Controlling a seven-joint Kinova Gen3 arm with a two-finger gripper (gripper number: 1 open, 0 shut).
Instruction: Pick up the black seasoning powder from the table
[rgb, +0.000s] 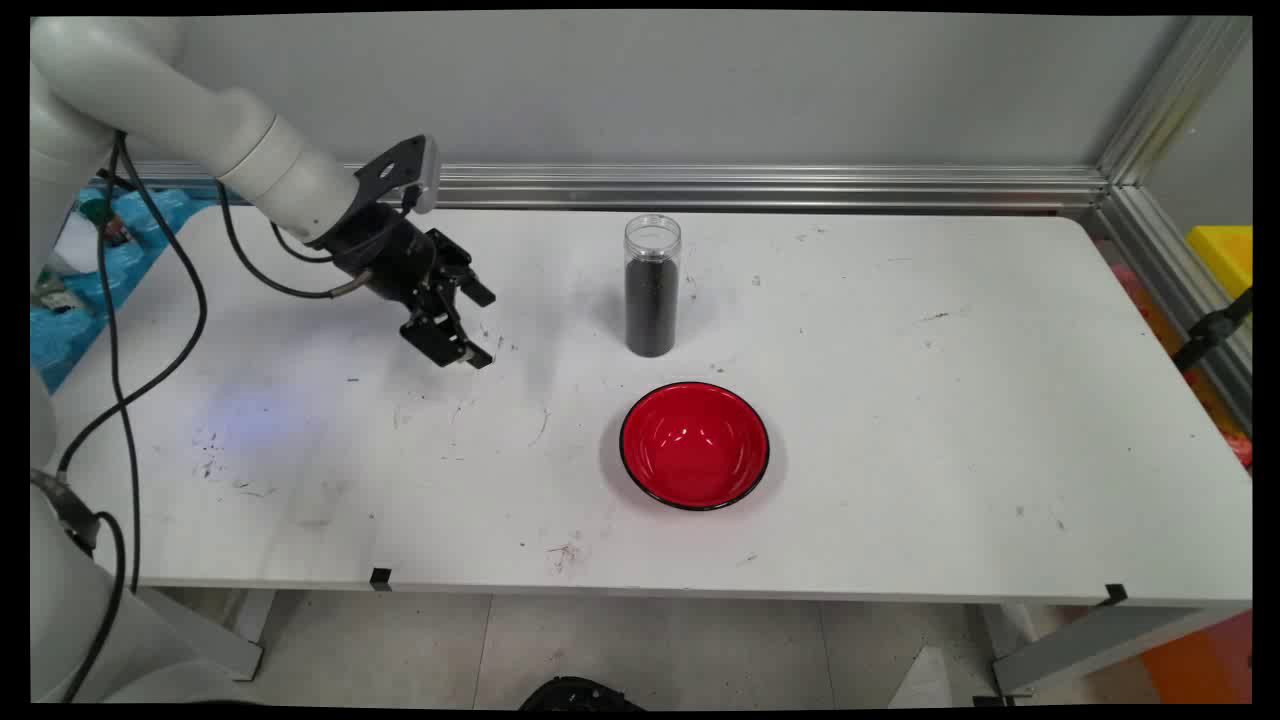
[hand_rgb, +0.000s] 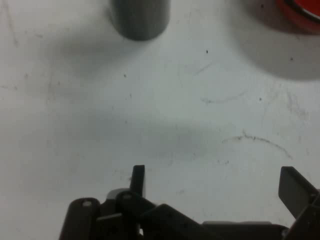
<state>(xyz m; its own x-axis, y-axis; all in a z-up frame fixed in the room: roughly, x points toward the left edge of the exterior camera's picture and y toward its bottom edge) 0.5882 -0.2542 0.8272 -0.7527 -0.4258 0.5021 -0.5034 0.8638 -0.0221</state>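
While bare table (rgb: 900, 420) spreads right and front, the gripper (rgb: 480, 325) hangs left of the dark-filled jar (rgb: 652, 288), well apart, red bowl (rgb: 694, 445) nearer the front. From the hand, fingers (hand_rgb: 138, 179) stand wide and empty; jar (hand_rgb: 140, 19) and bowl (hand_rgb: 300, 15) are cut off at the top.

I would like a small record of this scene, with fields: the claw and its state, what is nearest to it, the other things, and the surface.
claw: black two-finger claw, open, holding nothing, above the table's left part
nearest thing: clear jar, upright, no lid visible, filled most of the way with dark material; apart from the claw, to its right in the main view
other thing: red bowl with a black rim, empty, nearer the table's front edge than the jar, apart from it
surface: white table, scuffed with dark marks
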